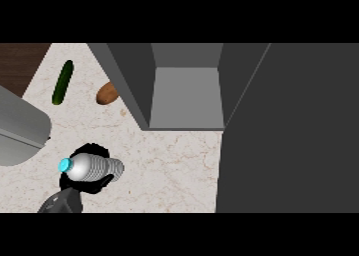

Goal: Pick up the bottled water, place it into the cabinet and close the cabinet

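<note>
One hand grips bottled water, cap seemingly pointing left.

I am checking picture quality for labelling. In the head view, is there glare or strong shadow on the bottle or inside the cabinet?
Head view: the bottle shows a soft bright sheen on its side, no harsh glare; the left hand under it is a black shape with little detail; the cabinet interior is evenly grey, with darker side walls; the counter looks evenly lit.
</note>
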`<act>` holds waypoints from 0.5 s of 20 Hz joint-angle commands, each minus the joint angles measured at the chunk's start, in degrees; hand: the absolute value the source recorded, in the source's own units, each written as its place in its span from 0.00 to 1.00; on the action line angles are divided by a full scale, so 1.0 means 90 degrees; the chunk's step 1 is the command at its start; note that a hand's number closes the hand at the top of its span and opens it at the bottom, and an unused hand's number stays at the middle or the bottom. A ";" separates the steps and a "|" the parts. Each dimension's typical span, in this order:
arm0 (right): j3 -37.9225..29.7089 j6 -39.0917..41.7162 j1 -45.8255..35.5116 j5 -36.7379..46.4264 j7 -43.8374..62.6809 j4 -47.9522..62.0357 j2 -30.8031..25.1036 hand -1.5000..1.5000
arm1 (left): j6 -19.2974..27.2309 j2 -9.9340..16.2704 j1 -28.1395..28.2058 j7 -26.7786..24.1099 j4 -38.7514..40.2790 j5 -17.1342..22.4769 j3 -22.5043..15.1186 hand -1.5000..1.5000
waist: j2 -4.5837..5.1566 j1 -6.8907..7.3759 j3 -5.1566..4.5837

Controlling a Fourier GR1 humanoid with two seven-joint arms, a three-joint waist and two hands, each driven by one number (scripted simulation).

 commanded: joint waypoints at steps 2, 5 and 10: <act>0.0342 -0.0027 0.0278 0.0261 -0.0137 -0.0177 0.0020 0.00 | -0.0448 0.0154 -0.0028 0.0035 -0.0245 0.0672 0.0433 1.00 | -0.0014 -0.0054 0.0006; -0.0263 0.0118 -0.0191 -0.0372 0.0166 -0.0036 -0.0225 0.00 | -0.0621 0.0031 0.0402 -0.0085 -0.0313 0.0539 0.0147 1.00 | -0.0002 -0.0052 0.0006; -0.0095 -0.0081 -0.0312 -0.0150 0.0243 0.0115 -0.0115 0.00 | -0.0140 -0.0510 0.0758 0.1055 -0.1928 0.1066 -0.0062 1.00 | -0.0023 0.0012 0.0014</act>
